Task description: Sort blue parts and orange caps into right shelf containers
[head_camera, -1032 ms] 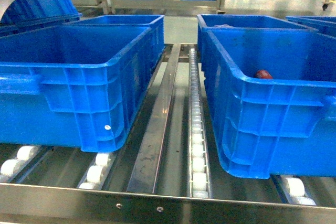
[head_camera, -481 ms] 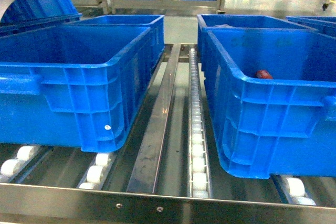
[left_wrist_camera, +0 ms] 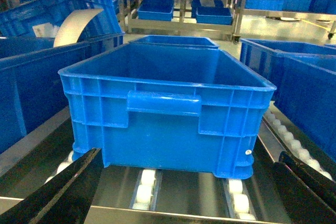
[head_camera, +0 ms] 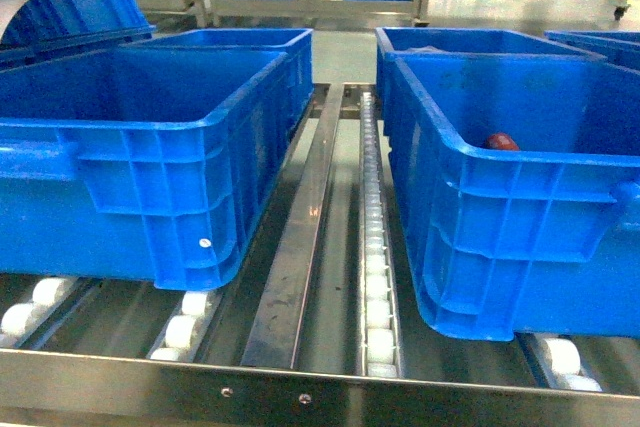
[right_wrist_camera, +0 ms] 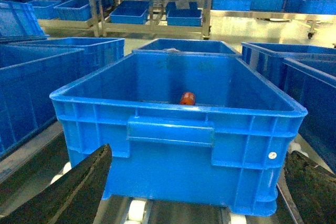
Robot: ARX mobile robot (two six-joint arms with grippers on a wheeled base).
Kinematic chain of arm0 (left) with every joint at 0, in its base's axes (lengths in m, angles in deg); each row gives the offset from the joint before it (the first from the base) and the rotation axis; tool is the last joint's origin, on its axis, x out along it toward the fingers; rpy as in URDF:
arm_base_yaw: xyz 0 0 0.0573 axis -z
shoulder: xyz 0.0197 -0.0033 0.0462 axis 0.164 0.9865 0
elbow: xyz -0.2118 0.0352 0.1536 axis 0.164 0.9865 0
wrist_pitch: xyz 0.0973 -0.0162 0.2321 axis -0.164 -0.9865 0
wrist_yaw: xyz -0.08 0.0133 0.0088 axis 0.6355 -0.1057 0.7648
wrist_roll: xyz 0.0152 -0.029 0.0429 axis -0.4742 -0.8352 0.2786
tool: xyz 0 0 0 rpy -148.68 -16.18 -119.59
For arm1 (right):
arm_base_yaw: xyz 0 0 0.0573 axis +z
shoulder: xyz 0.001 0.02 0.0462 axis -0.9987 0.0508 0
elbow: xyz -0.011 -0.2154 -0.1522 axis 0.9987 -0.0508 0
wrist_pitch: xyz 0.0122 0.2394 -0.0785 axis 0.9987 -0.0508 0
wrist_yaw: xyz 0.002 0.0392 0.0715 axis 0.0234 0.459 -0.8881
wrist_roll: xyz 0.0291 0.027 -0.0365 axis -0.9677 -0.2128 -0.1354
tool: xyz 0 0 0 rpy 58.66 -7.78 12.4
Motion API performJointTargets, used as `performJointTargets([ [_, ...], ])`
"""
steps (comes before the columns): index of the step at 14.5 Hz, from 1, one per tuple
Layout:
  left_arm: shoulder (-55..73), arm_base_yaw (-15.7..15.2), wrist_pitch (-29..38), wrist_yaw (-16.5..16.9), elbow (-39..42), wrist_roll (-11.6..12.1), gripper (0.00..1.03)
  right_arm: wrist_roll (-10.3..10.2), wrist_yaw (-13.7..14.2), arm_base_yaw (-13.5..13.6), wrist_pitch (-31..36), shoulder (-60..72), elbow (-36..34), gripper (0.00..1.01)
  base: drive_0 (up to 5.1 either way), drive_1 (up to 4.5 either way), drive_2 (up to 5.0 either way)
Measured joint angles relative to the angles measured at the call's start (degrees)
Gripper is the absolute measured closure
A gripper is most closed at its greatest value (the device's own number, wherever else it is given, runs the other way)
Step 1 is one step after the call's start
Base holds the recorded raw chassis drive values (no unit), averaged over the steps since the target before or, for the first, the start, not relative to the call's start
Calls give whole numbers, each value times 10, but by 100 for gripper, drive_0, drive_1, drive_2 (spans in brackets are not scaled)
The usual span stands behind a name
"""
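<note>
Nearest, the left gripper (left_wrist_camera: 178, 203) hangs with its 2 dark fingers (left_wrist_camera: 58, 192) spread wide and nothing between them, in front of the left crate (left_wrist_camera: 168, 103). The right gripper (right_wrist_camera: 194, 198) is likewise wide apart and holds nothing, facing the right crate (right_wrist_camera: 173, 129). Both crates sit on white rollers (head_camera: 375, 277) with a steel rail (head_camera: 300, 247) between them. 1 orange cap (right_wrist_camera: 187, 98) lies inside the right crate near its far wall. Beyond stand more blue bins (right_wrist_camera: 184, 14) on shelves.
</note>
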Motion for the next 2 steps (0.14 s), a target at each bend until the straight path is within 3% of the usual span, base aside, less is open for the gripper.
performJointTargets([
  [2, 0, 0, 0, 0, 0, 0, 5, 0, 0, 0, 0, 0, 0, 3, 0, 0, 0],
])
